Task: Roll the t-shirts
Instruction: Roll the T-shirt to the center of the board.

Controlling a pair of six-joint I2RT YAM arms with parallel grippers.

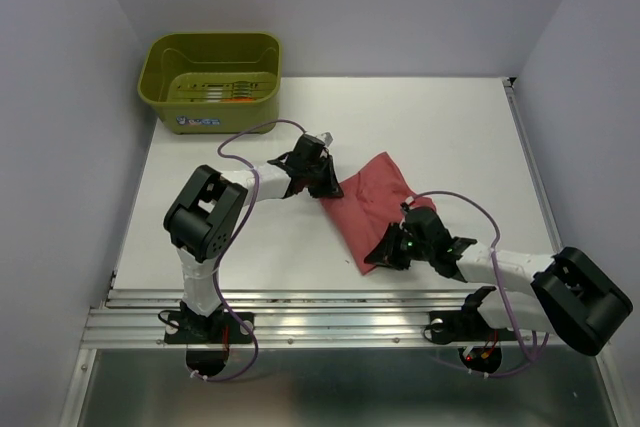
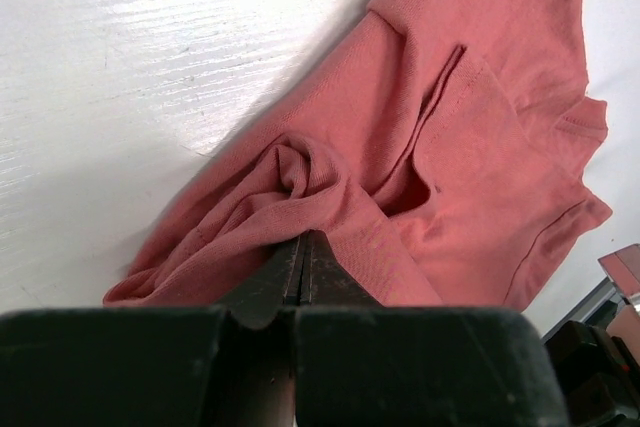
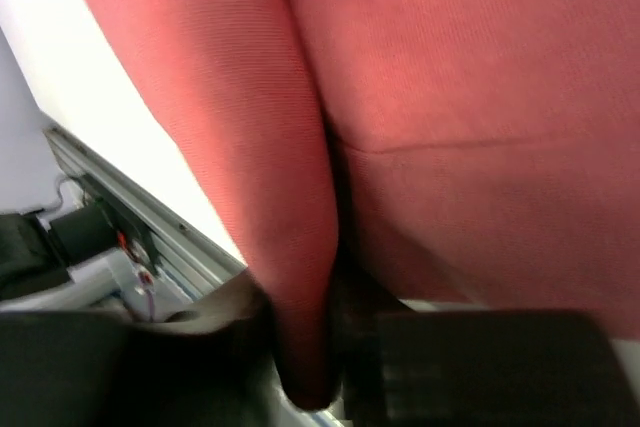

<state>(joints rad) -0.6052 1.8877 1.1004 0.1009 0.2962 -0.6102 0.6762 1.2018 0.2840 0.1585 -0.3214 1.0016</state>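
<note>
One dusty rose t-shirt point(image 1: 378, 202) lies folded into a slanted band on the white table, between the two arms. My left gripper point(image 1: 326, 185) is at the shirt's left far corner. In the left wrist view its jaws are pressed together point(image 2: 303, 239), with bunched cloth point(image 2: 470, 117) pinched at their tips. My right gripper point(image 1: 386, 253) is at the shirt's near end. In the right wrist view a thick fold of the t-shirt point(image 3: 260, 147) hangs down between the two dark fingers point(image 3: 310, 347), which are shut on it.
An olive-green plastic tub point(image 1: 160, 65) stands at the table's far left corner, with a slim orange-red streak point(image 1: 236, 99) on its floor, too small to identify. A metal rail point(image 1: 330, 312) runs along the near edge. Purple cables loop over both arms.
</note>
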